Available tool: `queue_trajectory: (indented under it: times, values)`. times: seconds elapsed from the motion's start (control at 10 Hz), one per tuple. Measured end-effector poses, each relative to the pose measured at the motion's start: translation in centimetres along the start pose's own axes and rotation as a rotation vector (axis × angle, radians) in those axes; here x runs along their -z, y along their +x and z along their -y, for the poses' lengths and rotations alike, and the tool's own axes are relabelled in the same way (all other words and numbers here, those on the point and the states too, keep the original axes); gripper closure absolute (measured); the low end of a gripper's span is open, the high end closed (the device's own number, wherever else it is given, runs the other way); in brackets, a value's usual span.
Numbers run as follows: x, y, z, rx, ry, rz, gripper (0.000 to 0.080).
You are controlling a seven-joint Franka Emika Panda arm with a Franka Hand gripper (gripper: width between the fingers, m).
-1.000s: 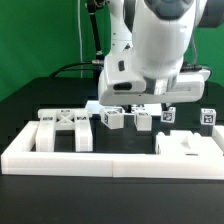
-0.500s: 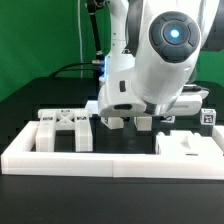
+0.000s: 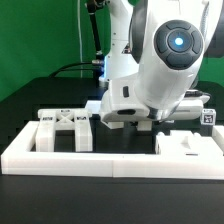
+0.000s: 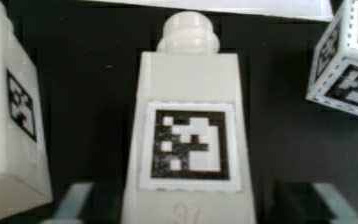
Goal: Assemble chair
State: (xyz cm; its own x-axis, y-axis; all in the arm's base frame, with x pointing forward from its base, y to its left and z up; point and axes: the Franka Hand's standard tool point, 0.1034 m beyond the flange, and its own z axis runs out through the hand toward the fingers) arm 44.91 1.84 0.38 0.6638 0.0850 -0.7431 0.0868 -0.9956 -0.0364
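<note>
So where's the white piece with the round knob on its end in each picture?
Exterior view: not clearly visible; the arm hides the spot under the gripper, behind the border wall.
Wrist view: the knobbed piece fills the middle, between the fingers of the gripper.
Shared landmark: the gripper.

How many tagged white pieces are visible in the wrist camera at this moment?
3: the knob-topped piece centred at the tool, one side block beside it, a second side block on its opposite side. Both are cropped; more may lie outside view.

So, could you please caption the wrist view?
Gripper straddles a tagged white chair leg on the black table.
</note>
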Motion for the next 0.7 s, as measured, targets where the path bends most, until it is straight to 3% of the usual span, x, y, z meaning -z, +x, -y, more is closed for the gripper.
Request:
queue_trajectory:
  times: [0.1, 0.7]
  values:
    - [0.0, 0.0, 0.0, 0.001, 0.0, -0.001, 0.051]
    - [1.5, 0.2, 0.1, 0.018, 0.003, -0.018, 0.051]
